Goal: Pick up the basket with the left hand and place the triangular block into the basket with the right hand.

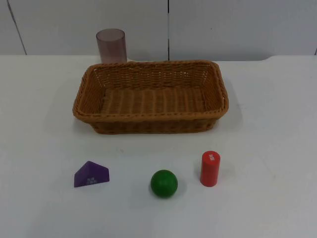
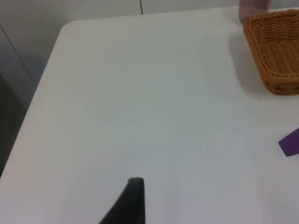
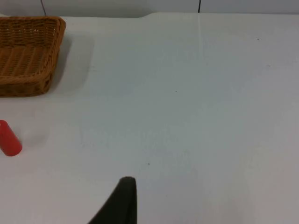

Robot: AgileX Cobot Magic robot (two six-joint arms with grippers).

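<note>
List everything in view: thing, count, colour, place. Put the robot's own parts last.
basket: one, brown wicker, nothing in it, mid-table toward the far edge.
cup: one, translucent purple-grey, upright behind the basket's far left corner.
triangular block: one, purple, on the table in front of the basket, leftmost of the three blocks.
ball: one, green, middle of the row.
cylinder: one, red, upright, rightmost in the row.
table: one, white, under everything.
partition wall: grey, behind the table.
left gripper: black fingertip, above bare table left of the basket, waiting.
right gripper: black fingertip, above bare table right of the basket, waiting.
</note>
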